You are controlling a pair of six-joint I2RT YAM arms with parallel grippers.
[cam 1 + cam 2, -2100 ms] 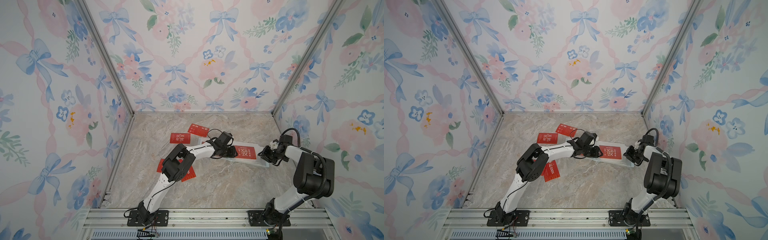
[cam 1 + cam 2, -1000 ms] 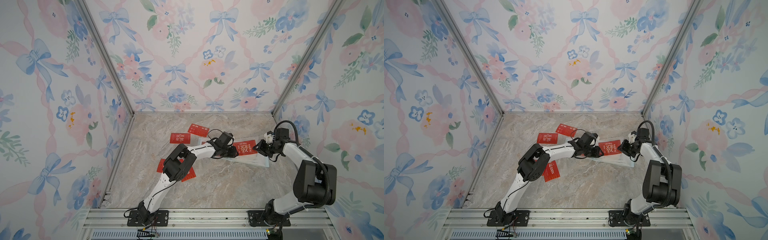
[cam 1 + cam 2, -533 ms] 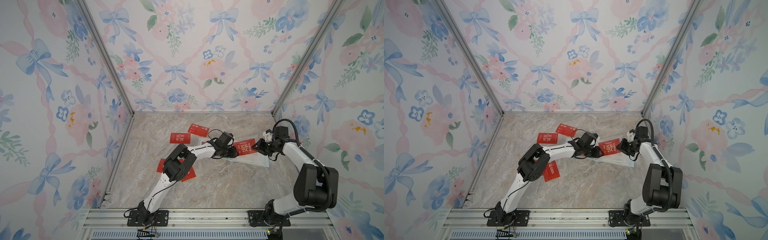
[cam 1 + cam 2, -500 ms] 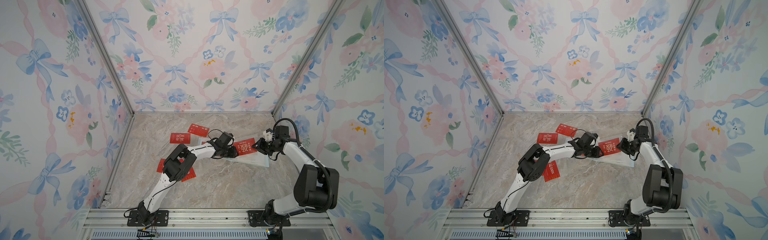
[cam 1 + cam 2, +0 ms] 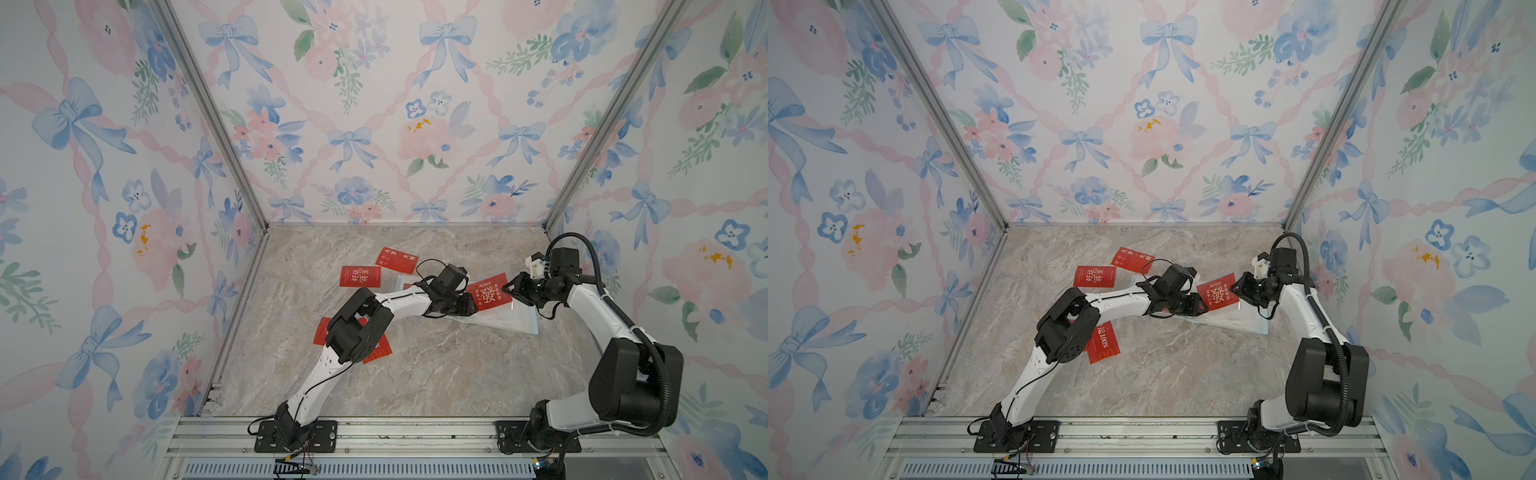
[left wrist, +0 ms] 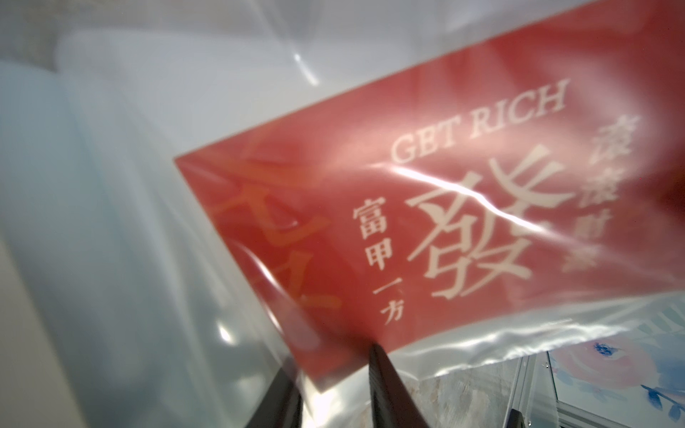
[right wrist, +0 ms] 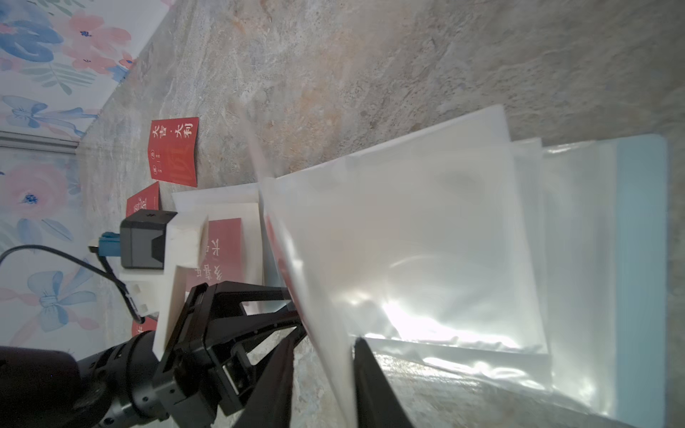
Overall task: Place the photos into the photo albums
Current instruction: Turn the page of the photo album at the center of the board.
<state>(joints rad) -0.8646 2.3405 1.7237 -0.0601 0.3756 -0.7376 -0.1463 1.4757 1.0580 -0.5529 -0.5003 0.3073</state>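
Floral-papered booth, marble-look floor.
Three walls (image 5: 374,104) carry blue bows, pink ribbons and flowers; silver aluminium posts (image 5: 208,112) mark corners; grey-beige veined floor (image 5: 436,374); ribbed aluminium rail (image 5: 415,432) along the near edge.

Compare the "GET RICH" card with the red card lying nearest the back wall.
The GET RICH card is lifted off the table, tilted, between the left gripper and right gripper; the back card lies flat, untouched. The GET RICH card sits behind clear plastic; the back card lies bare on the table. Both are red with white characters.
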